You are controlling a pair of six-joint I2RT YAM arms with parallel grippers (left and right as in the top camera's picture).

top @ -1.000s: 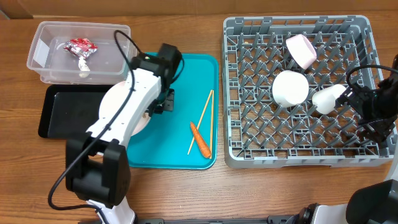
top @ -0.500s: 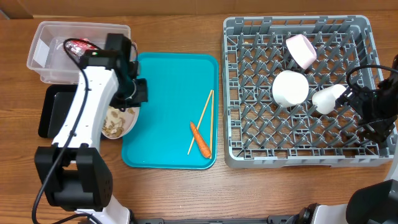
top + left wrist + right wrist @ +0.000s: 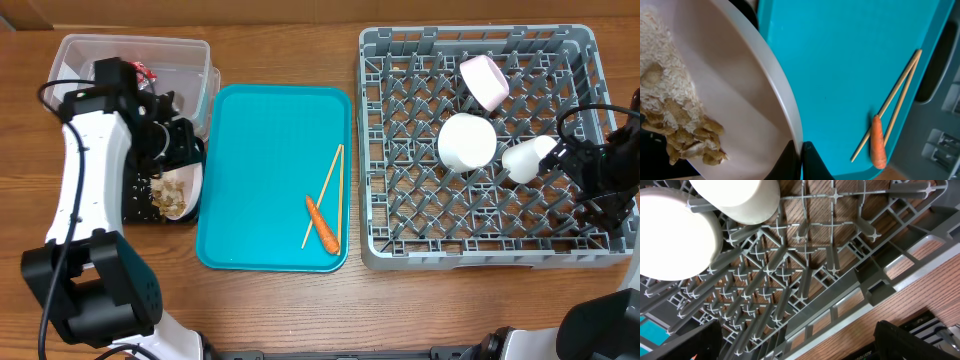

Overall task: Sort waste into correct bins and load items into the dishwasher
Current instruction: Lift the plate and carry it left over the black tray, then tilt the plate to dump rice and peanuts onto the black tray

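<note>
White and glossy at the near lip: clamped there in the left tool (image 3: 801, 160), shut tight on it, the white plate (image 3: 740, 100), seemingly tilted above the black tray (image 3: 135, 212) at the left of the bench (image 3: 300, 310). Judged stiff, slick and breakable; best gripped on the bare rim, never on the loaded face. Loose and light on it: rice (image 3: 665, 65) and peanut shells (image 3: 690, 140), likely to spill at any tip. Further out, on the teal tray (image 3: 840, 75), thin chopsticks (image 3: 895, 95) just beside a short carrot (image 3: 878, 142); probably easiest taken mid-length. Farthest, over the grey rack (image 3: 480, 240), right tool (image 3: 797, 342) spread wide, holding nothing.
</note>
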